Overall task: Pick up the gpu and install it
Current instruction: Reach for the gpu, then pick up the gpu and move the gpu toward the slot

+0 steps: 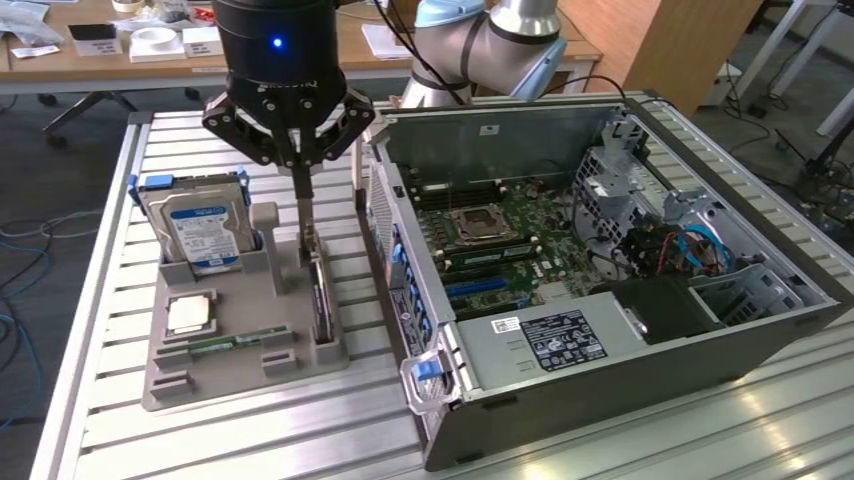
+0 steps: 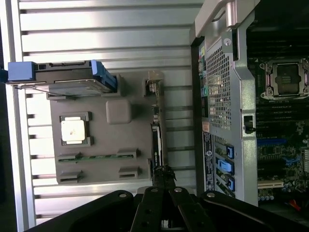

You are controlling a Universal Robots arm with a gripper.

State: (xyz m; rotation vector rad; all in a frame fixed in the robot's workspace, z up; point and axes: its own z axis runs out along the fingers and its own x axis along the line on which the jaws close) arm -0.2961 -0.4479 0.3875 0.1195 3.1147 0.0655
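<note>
Exterior view: claw (image 1: 304,222) pinches gpu (image 1: 323,300) upright in tray (image 1: 200,378), between hard drive (image 1: 200,232) and case (image 1: 641,350).

A black cylindrical wrist (image 1: 307,50) with a blue light (image 1: 278,42) sits upper left, above a black linkage gripper (image 1: 308,235); the arm (image 1: 523,40) is silver with a pale-blue joint cap (image 1: 447,10).
</note>
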